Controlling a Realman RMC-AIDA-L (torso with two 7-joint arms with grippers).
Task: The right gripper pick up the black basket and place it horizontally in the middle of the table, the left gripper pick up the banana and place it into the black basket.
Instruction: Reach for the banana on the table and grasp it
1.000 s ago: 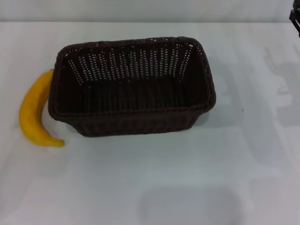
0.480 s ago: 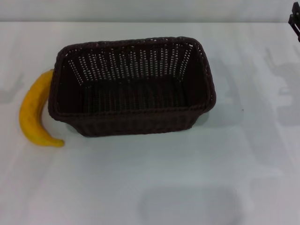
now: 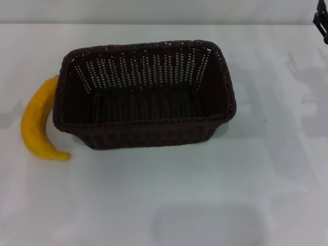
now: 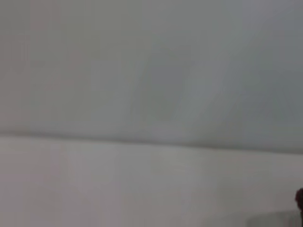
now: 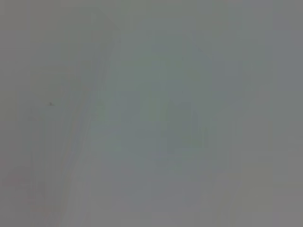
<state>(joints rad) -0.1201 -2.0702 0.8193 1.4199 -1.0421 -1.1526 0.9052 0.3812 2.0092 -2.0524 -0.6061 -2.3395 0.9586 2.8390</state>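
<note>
The black basket stands upright and empty in the middle of the white table, its long side running left to right. The yellow banana lies on the table against the basket's left end, curving along it. Only a black bit of my right gripper shows, at the far right edge of the head view, well away from the basket. A small dark bit of the basket shows at the edge of the left wrist view, over bare table. The right wrist view holds only blank surface.
Arm shadows fall on the table to the right of the basket and faintly at the left edge. The table's far edge meets a pale wall.
The black part of the right gripper has hardly moved at the head view's top right. A faint shadow has shifted at the left. Basket and banana have not moved.
</note>
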